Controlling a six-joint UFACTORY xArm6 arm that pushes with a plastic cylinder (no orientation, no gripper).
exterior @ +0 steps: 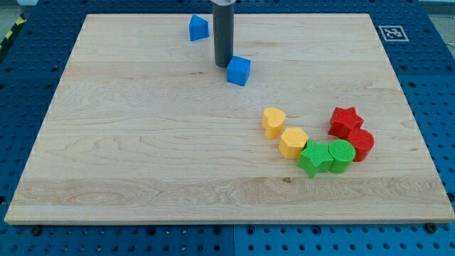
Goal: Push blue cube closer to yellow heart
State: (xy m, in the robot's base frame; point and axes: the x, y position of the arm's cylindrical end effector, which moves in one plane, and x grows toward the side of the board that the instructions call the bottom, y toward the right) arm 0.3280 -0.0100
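The blue cube point(239, 70) lies on the wooden board point(142, 142), above and left of the board's middle-right cluster. My tip point(224, 65) stands just left of the blue cube, touching or nearly touching its left side. The yellow heart point(274, 121) lies below and to the right of the cube, with a stretch of bare board between them.
A second blue block point(198, 28) lies near the view's top, left of the rod. Beside the yellow heart lie a yellow hexagon point(293, 141), a green star point(313, 157), a green cylinder point(340, 155), a red cylinder point(360, 144) and a red star point(345, 121).
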